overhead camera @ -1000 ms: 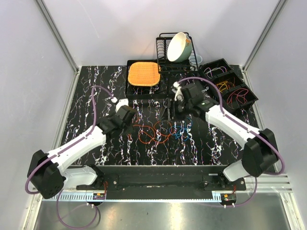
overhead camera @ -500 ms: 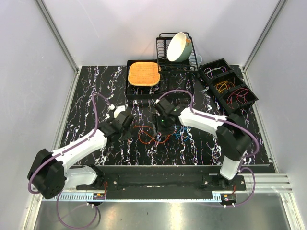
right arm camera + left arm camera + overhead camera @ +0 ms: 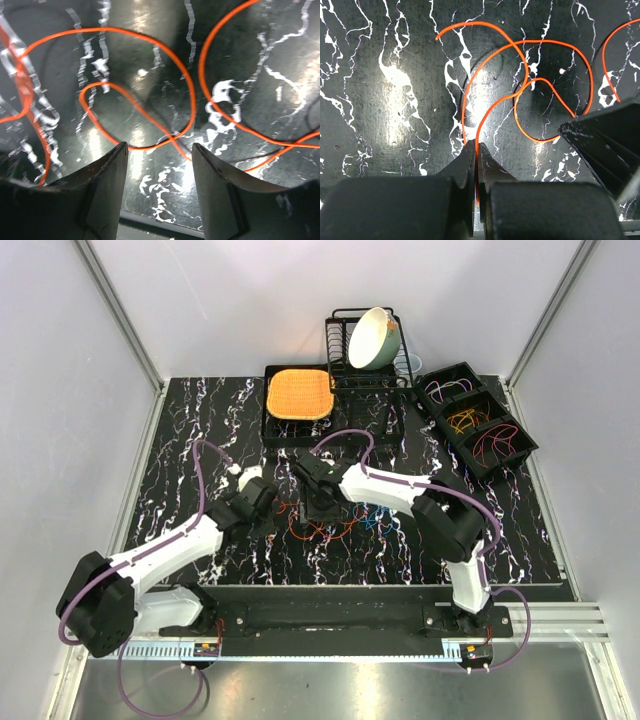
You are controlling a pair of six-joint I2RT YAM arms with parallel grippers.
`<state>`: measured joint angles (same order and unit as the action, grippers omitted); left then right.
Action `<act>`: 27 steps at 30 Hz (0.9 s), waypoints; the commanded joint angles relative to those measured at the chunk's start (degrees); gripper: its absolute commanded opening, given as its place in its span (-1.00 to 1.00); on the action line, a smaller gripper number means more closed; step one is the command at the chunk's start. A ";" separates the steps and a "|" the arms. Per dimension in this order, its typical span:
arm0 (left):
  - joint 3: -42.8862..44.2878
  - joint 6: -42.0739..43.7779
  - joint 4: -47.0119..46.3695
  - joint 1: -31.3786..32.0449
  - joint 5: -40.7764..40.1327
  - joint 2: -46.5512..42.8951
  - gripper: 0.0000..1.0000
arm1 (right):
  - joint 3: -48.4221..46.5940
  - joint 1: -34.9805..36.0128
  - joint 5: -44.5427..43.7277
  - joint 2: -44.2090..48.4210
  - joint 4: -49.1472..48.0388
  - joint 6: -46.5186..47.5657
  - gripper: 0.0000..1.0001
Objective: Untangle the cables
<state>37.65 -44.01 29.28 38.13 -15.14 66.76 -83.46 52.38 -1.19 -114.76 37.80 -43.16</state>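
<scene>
Left gripper (image 3: pixel 476 148) pinching orange cable (image 3: pixel 555 47), black bins (image 3: pixel 503 407) holding coloured cables (image 3: pixel 465 420)

The surface (image 3: pixel 180 440) is black with thin white cracks all over, like marble. The left claw (image 3: pixel 477 150) and the right claw (image 3: pixel 160 150) are both black. The cables (image 3: pixel 520 65) looping just in front of each claw are bright orange. A small blue cable (image 3: pixel 378 521) lies off to the side of the right claw. The arms (image 3: pixel 170 545) are white with black joints, and their hoses (image 3: pixel 205 465) are pale purple.
</scene>
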 commanded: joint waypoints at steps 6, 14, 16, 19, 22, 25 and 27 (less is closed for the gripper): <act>-1.70 0.68 -3.35 -0.42 0.81 -3.04 -1.00 | -3.99 2.02 -4.70 -4.59 4.39 -1.93 0.08; -2.32 0.85 -3.35 -0.51 0.90 -4.18 -1.00 | -5.13 3.17 -6.89 -6.97 6.93 -1.93 -0.45; -2.58 0.68 -3.17 -0.69 0.90 -4.36 -1.00 | -4.43 3.25 -6.72 -7.32 7.29 -1.93 -0.69; -2.93 0.50 -3.17 -0.60 0.90 -5.06 -1.00 | -3.55 3.43 -6.63 -8.37 7.29 -1.93 -0.97; -3.11 0.50 -3.17 -0.69 0.98 -5.15 -1.00 | -3.38 3.52 -6.63 -9.34 7.29 -1.49 -1.00; -2.85 0.59 -2.65 -0.69 0.99 -5.06 -1.00 | -3.81 3.52 -7.77 -8.73 7.20 -0.97 -1.00; -2.58 0.68 -2.38 -0.69 1.07 -5.50 -0.91 | -4.42 3.43 -8.74 -6.89 7.29 -0.35 -1.00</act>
<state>34.63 -43.55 28.36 37.78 -14.68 62.70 -87.96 54.87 -6.09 -119.96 43.44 -44.38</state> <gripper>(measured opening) 0.009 0.009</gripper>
